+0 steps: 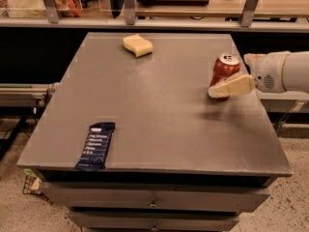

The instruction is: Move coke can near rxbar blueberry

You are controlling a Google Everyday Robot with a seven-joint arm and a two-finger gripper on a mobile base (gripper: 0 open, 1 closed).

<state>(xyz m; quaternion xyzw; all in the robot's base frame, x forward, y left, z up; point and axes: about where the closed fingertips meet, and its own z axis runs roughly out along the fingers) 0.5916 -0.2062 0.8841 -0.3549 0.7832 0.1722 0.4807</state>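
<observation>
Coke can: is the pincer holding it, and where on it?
Cannot be told. The pincer is at the can's right side, reaching across its lower body, but a closed hold isn't visible.

White rounded arm [292,70], dotted grille [269,81], cream tapered gripper [218,89] at right edge

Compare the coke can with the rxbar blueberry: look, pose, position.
The coke can is a red cylinder; the rxbar blueberry is a flat dark-blue wrapper. The coke can stands upright; the rxbar blueberry lies flat. The coke can is near the table edge on the picture's right, with the tool at it; the rxbar blueberry lies alone at the front left. Both rest on the table.
</observation>
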